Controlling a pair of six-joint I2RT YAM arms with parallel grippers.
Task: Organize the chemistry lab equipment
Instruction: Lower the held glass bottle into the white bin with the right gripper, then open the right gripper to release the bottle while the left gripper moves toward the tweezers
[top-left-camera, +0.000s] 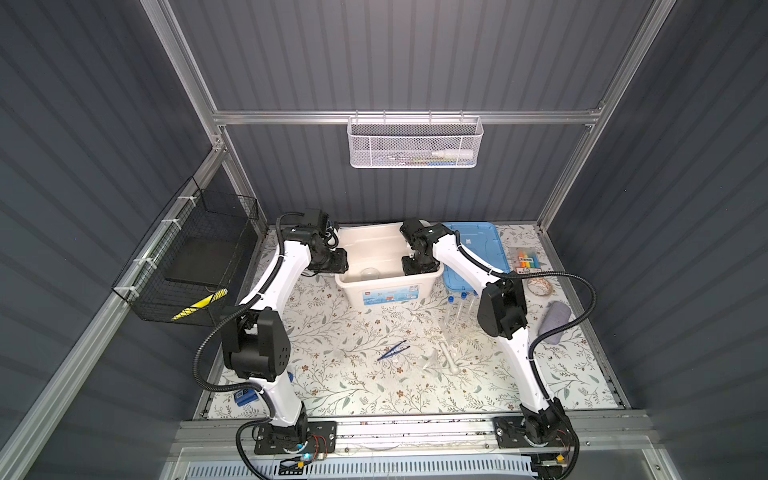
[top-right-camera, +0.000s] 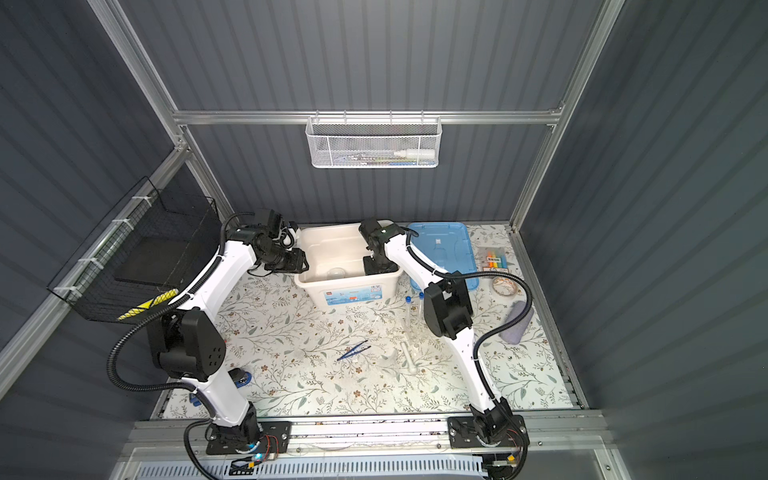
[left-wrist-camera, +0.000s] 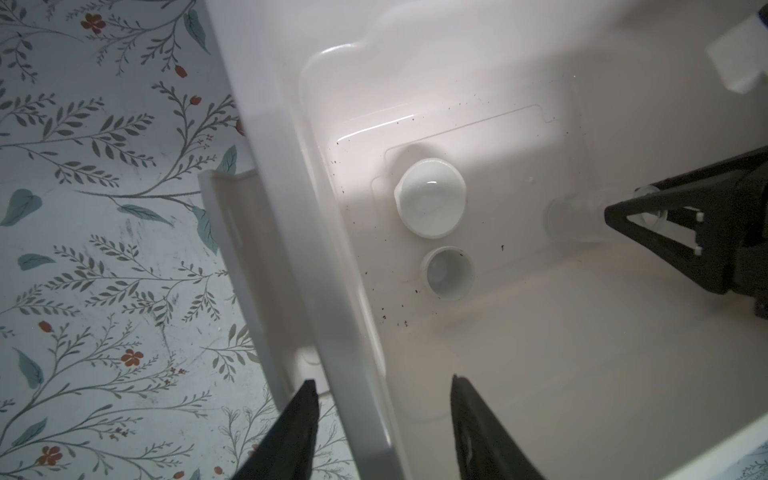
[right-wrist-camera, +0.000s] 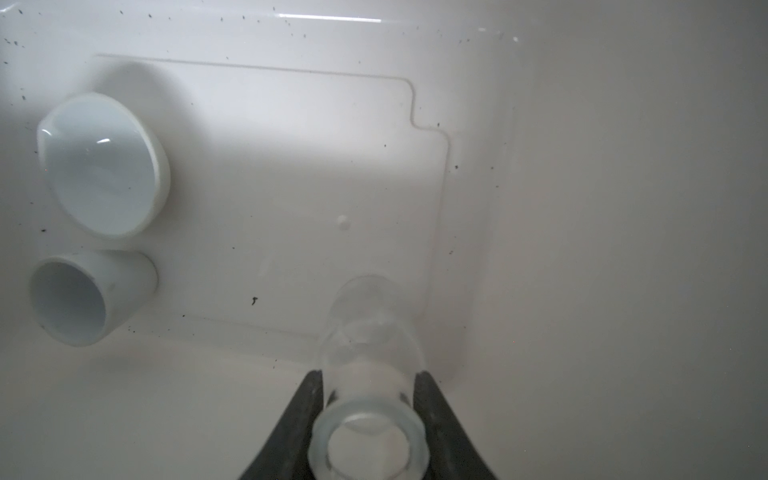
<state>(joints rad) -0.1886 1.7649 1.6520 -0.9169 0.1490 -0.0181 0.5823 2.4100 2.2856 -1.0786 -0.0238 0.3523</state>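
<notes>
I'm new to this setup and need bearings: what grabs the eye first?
Both arms reach to the white bin at the back of the table. Inside it, the right claw grips a clear glass vessel near two white dishes on its floor, while the left claw hangs open astride the bin's wall.

The left arm (top-left-camera: 282, 274) rises from its 7 o'clock base, wrist turned toward 3 o'clock, with the left gripper (left-wrist-camera: 382, 384) empty and its jaws apart. The right arm (top-left-camera: 461, 257) leans from 5 toward 11 o'clock — the right gripper (right-wrist-camera: 370, 376) pinches a clear glass vial (right-wrist-camera: 365, 316).
</notes>
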